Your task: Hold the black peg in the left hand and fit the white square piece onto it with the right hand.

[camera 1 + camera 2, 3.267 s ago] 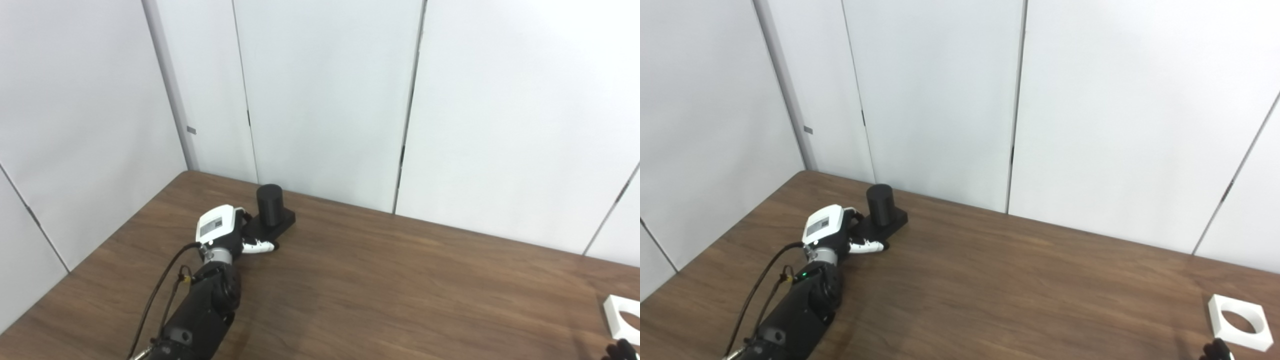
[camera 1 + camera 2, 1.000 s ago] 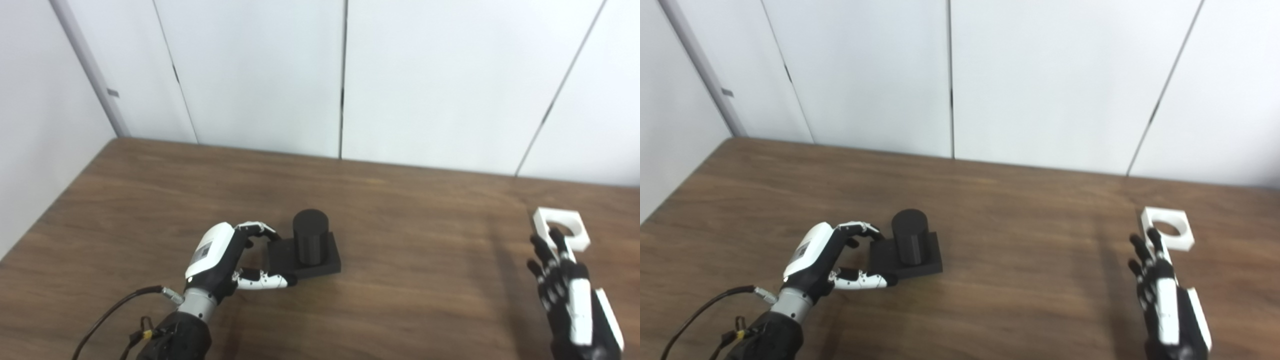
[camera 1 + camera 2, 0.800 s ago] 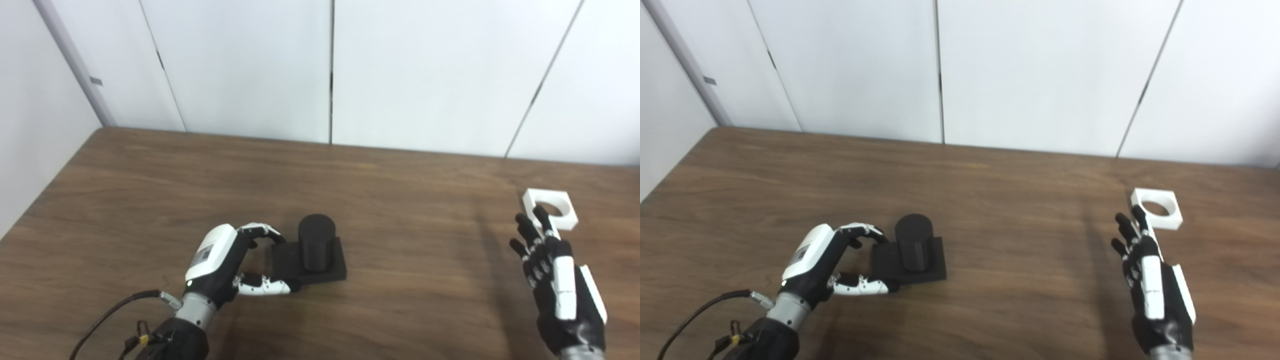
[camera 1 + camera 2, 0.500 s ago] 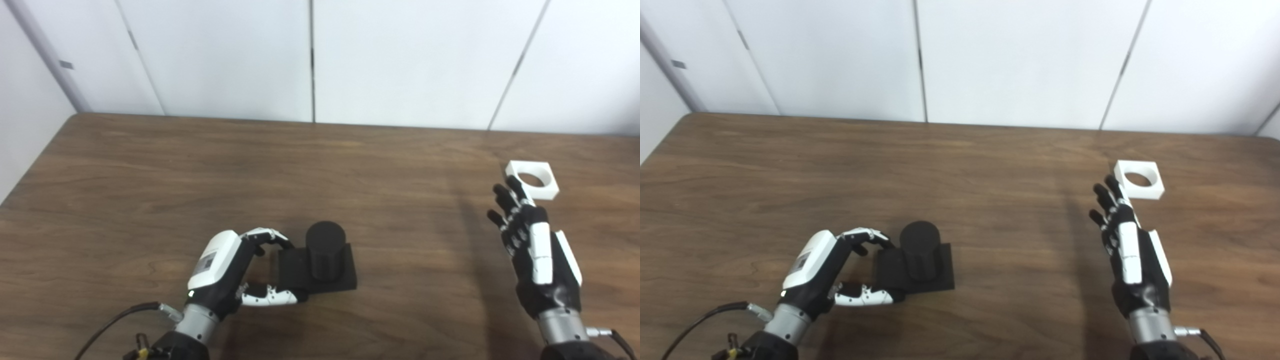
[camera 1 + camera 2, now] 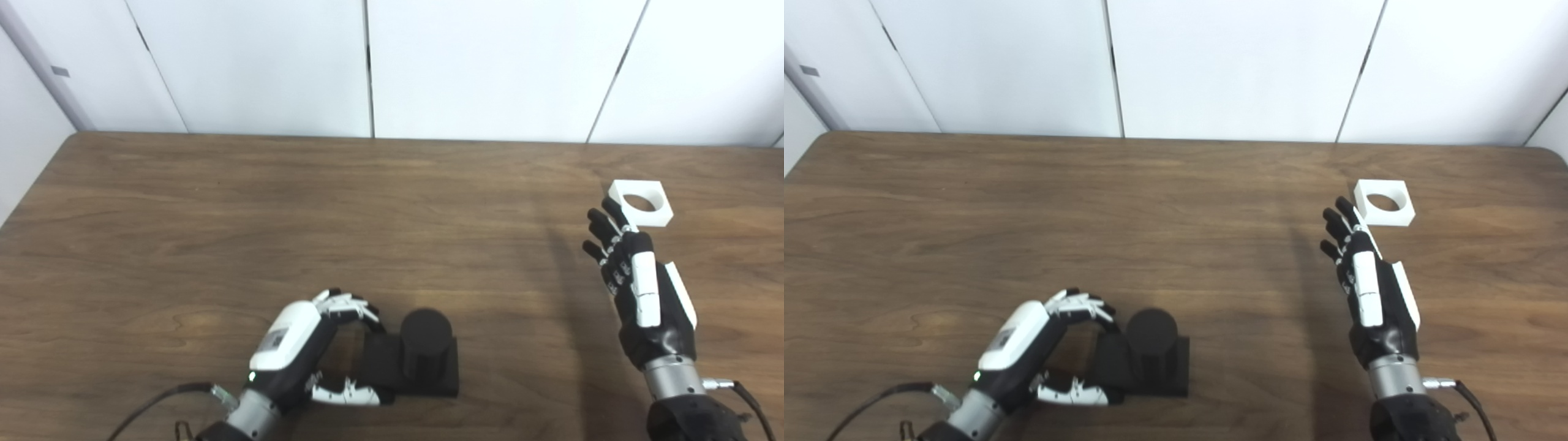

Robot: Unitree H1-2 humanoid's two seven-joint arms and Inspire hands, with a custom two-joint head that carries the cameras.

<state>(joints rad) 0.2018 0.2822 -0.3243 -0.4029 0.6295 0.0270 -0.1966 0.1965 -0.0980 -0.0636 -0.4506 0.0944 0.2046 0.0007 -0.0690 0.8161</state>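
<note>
Left hand: nearest the camera, fingers curling around the peg's square base from its left side, pinching it on the table.
Peg: standing upright on its flat base near the front edge; probably rigid and light, and the base edge looks like the steadiest place to hold.
Right hand: hovering with fingers stretched out and apart, gripping nothing, fingertips just short of the piece.
Piece: lying flat on the right, farther back; a stiff, likely light white square with a round hole, best pinched across opposite outer sides.
Table: offering bare wood between peg and piece; back edge sitting near the piece.
</note>
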